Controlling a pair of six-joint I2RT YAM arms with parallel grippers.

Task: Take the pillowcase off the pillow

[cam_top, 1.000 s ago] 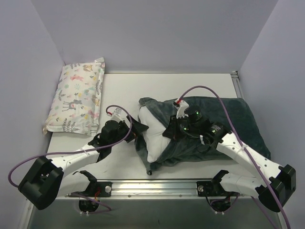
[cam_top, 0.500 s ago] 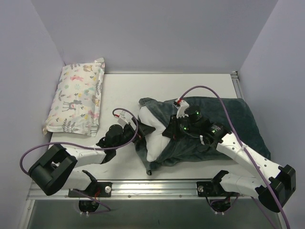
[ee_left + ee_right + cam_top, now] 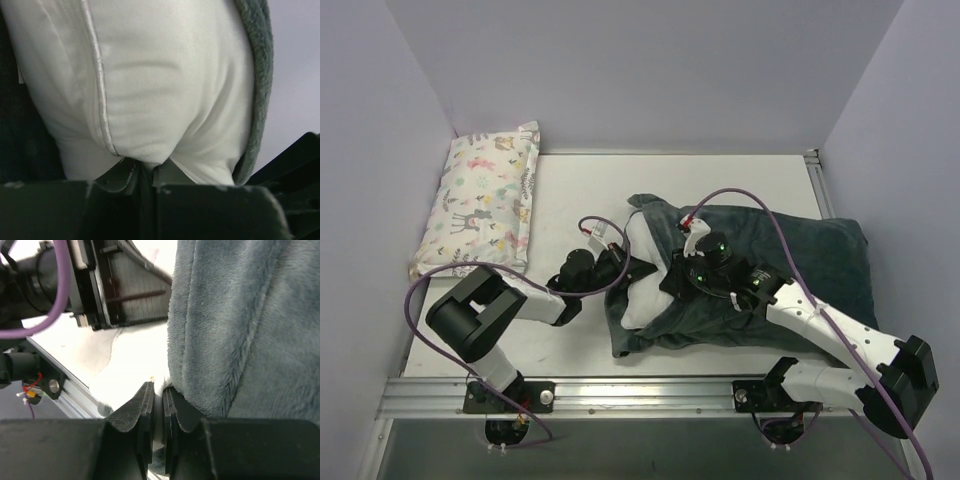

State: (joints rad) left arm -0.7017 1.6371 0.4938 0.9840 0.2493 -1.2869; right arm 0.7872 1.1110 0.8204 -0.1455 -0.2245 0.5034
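pillowcase (image 3: 800,262): grey-green plush cloth, velvety, matt, deep nap
pillow (image 3: 165,75): white cloth, smooth, faint sheen; satiny piped seam
left gripper (image 3: 147,167): black plastic, matt
right gripper (image 3: 157,391): black plastic, matt, slightly shiny edges
cable (image 3: 61,290): purple sheath, smooth, glossy
rail (image 3: 640,392): bare brushed metal
table (image 3: 720,175): white, smooth, matt
animal-print pillow (image 3: 485,200): printed cloth, matt

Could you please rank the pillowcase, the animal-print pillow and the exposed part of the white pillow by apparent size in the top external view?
1. pillowcase, clearly the largest.
2. animal-print pillow.
3. exposed part of the white pillow, the smallest; the rest of it is hidden inside the pillowcase.
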